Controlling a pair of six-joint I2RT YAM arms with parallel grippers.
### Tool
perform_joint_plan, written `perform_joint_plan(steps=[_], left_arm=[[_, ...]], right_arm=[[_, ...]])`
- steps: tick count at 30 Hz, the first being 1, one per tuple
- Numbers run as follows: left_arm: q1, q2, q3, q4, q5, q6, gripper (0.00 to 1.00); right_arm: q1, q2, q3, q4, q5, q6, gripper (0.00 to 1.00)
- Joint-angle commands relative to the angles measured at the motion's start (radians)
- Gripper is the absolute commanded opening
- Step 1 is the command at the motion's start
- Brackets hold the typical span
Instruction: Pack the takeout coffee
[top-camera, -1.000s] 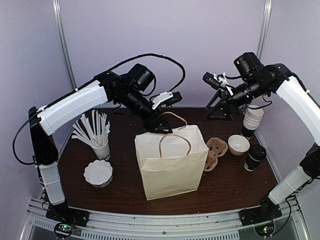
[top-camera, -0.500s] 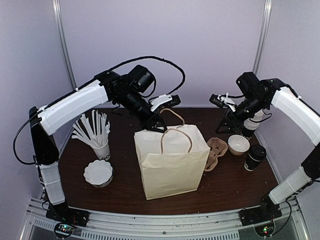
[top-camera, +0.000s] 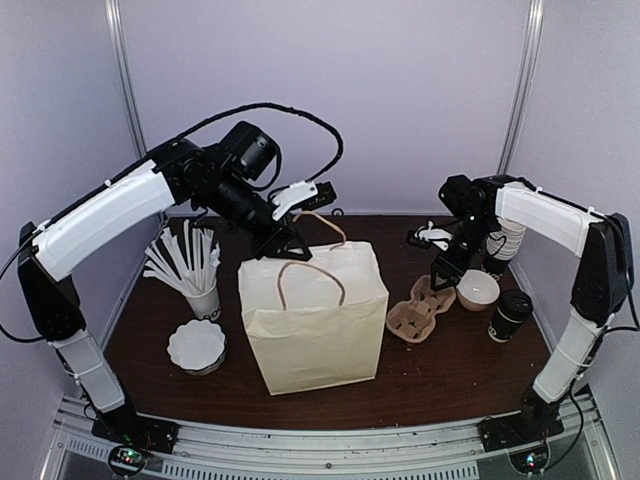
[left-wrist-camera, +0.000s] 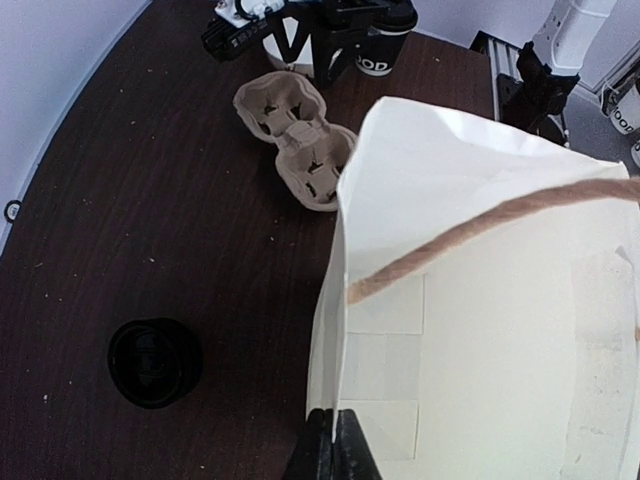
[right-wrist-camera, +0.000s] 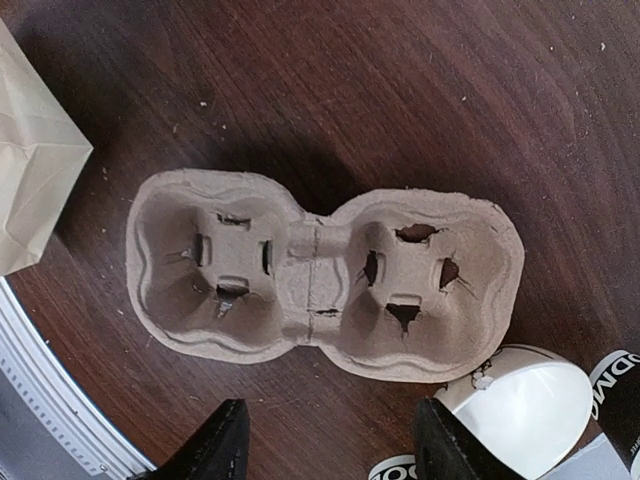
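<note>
This is looking like a robotics lab test cell; two arms (top-camera: 100, 215) are sitting bolted on an aluminium rail (top-camera: 300, 440) at the bench (top-camera: 440, 370) edge; plain walls (top-camera: 400, 90) and metal posts (top-camera: 128, 90) are boxing it in; staged props are standing in for a café: paper bag (top-camera: 315, 320), takeout coffee (top-camera: 510, 315), cup carrier (top-camera: 418, 312).
</note>
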Motion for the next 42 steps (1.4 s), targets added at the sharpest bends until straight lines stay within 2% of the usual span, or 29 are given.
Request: perform_joint_plan(steps=[1, 8, 14, 18, 27, 42], left_arm=[[0.012, 0.004, -0.049, 0.052, -0.018, 0.005, 0.0], [0.026, -0.03, -0.064, 0.056, -0.008, 0.002, 0.0], [0.027, -0.062, -0.075, 0.035, 0.024, 0.037, 0.0], [0.027, -0.086, -0.088, 0.033, 0.048, 0.051, 0.0], [0.034, -0.075, -0.082, 0.017, 0.095, 0.061, 0.0], [0.036, -0.069, -0.082, 0.017, 0.107, 0.065, 0.0]], right_arm=[[-0.001, 0.015, -0.005, -0.027, 0.044, -0.045, 0.59], [0.085, 0.035, -0.081, 0.009, -0.059, -0.025, 0.54], [0.151, 0.13, -0.062, 0.029, -0.078, 0.017, 0.26], [0.171, 0.174, -0.061, 0.027, -0.085, 0.039, 0.19], [0.204, 0.202, -0.112, -0.043, -0.085, -0.011, 0.17], [0.168, 0.031, -0.284, -0.141, 0.156, -0.059, 0.16]])
